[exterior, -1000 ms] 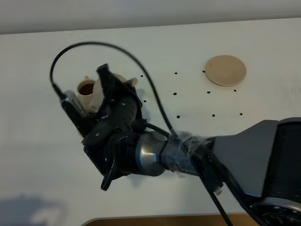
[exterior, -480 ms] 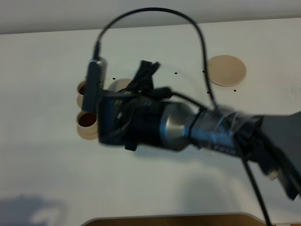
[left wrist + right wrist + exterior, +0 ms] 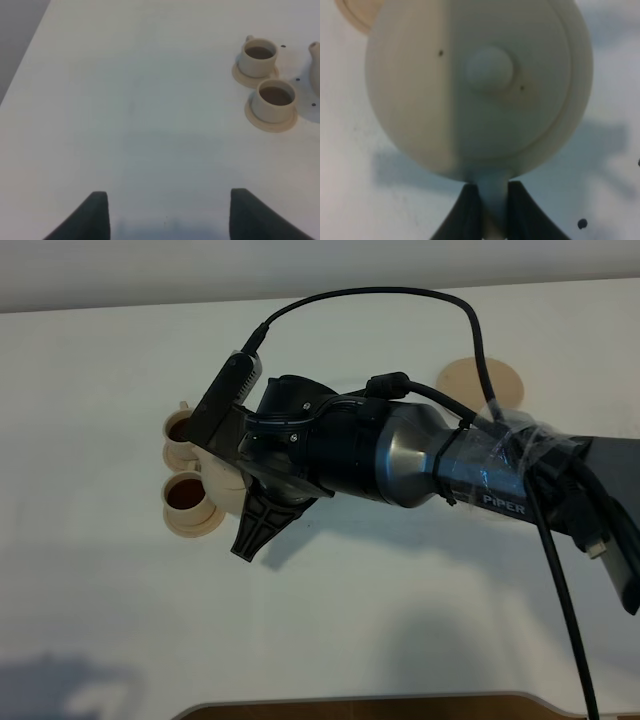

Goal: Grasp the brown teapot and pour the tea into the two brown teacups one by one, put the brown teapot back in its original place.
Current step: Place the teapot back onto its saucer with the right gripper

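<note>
My right gripper (image 3: 250,502) reaches across to the left and is shut on the loop handle of the brown teapot (image 3: 227,480), holding it upright just right of the two brown teacups. In the right wrist view the teapot (image 3: 420,100) fills the frame, with the fingers (image 3: 470,210) clamped on its handle. The far teacup (image 3: 181,430) and the near teacup (image 3: 187,496) stand on their saucers and both hold dark tea. The round disc (image 3: 500,380) lies at the back right, partly hidden by the arm. My left gripper (image 3: 167,220) is open and empty, well short of the cups (image 3: 274,98).
The white table (image 3: 90,590) has small black dots (image 3: 283,46) near the cups. The right arm and its black cable (image 3: 400,295) span the middle of the exterior view. The table's left edge (image 3: 25,60) shows in the left wrist view.
The right gripper has swung from a tilted pose over the far cup to a level pose beside both cups, carrying the teapot to the right. Both cups now show.
</note>
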Controlling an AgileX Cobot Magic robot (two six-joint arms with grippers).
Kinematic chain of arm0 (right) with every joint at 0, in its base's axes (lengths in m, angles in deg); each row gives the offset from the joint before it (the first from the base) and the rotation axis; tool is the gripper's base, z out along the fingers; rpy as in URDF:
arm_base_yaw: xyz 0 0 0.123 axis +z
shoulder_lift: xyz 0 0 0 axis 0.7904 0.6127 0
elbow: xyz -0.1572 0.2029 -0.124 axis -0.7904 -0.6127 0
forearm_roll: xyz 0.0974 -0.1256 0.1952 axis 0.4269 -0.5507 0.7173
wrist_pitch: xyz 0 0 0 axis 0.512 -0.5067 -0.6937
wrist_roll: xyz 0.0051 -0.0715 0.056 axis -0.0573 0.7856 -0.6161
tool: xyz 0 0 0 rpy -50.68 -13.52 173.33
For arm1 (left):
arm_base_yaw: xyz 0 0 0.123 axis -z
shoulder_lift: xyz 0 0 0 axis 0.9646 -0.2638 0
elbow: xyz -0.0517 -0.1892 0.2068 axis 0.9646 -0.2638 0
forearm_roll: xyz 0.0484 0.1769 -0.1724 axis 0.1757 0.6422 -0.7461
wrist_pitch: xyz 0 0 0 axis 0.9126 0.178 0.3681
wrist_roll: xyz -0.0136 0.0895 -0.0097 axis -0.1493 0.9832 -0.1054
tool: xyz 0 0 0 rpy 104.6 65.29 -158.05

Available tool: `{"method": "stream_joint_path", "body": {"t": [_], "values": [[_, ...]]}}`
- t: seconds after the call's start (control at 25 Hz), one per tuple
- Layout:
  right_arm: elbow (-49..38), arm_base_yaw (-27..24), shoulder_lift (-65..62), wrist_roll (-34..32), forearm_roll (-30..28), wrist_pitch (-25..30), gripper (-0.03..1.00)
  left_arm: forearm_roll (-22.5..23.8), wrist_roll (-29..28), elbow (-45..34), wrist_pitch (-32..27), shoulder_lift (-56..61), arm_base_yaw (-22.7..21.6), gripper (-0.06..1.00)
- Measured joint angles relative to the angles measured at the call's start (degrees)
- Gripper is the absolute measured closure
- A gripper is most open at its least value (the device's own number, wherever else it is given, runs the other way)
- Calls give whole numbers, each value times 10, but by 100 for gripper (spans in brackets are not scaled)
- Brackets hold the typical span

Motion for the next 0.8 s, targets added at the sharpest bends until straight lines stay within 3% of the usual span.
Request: {"method": "stream_joint_path", "body": {"t": [0.44, 0.8], "values": [[-1, -22, 29, 1, 6, -7, 85, 0, 0, 0, 0, 0, 0, 39], [-1, -145, -16, 1, 51, 21, 85, 0, 0, 0, 0, 0, 0, 39]]}}
